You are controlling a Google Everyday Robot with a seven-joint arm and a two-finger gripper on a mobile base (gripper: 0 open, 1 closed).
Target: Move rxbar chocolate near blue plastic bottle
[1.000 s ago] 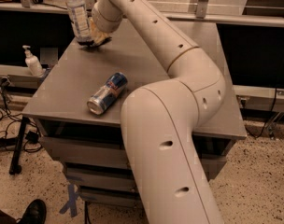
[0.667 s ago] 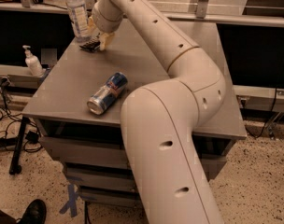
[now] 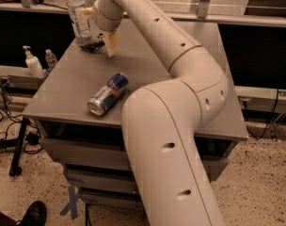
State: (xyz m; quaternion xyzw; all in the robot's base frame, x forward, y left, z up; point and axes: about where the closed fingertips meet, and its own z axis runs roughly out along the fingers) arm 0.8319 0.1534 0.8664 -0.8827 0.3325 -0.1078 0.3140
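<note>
Camera view, grey table [image 3: 70, 86] on speckled floor [image 3: 256, 173], jaws spread apart above rxbar chocolate [image 3: 92, 44] beside blue plastic bottle [image 3: 78, 14]

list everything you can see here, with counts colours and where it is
table: 1, grey, centre, with drawers below
blue plastic bottle: 1, clear with a white-and-blue label, upright at the table's far left corner
rxbar chocolate: 1, black, flat on the table right beside the bottle's base
drink can: 1, blue and silver, on its side near the table's front edge
pump bottle: 1, white, on the ledge left of the table
tiny bottle: 1, clear, beside the pump bottle
cables: several, black, on the floor at left
tape cross: 1, blue, on the floor in front
shoe: 1, black, bottom left corner
robot arm: 1, cream, reaching from the front across the table
gripper: 1, pale yellow, just right of the bar
</note>
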